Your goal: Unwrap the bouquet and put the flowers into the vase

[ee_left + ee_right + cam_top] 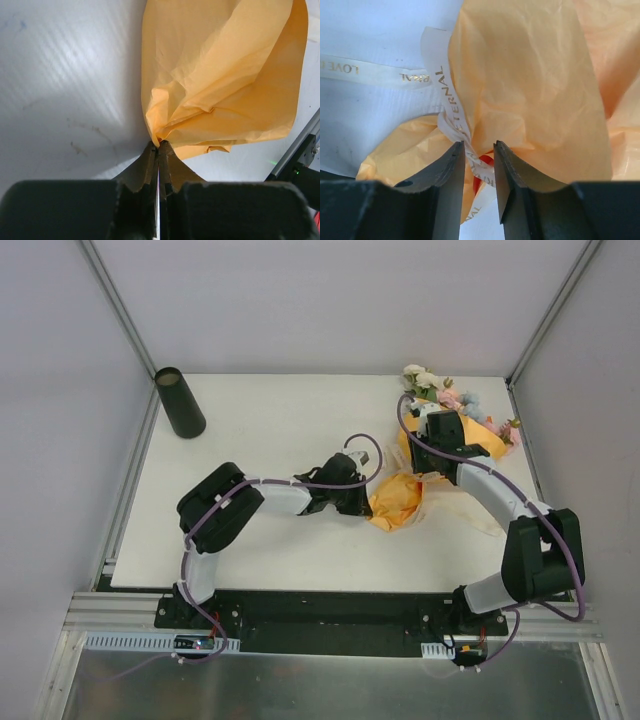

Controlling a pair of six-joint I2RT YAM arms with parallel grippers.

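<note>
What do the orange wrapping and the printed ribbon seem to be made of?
Orange wrapping: likely thin matte tissue paper, since it creases finely and light glows through it. Ribbon: probably smooth fabric, cream with gold lettering; the exact fibre is unclear.

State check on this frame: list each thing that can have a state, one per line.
Bouquet in crinkled orange paper: lying flat, wrapped.
Cream ribbon with gold lettering: looped round the paper's neck.
Cream, pink and blue flowers: inside the wrap, heads out.
Tall dark cylindrical vase: upright, no flowers.
Left gripper: jaws shut on the paper's edge.
Right gripper: jaws open astride the ribbon.
</note>
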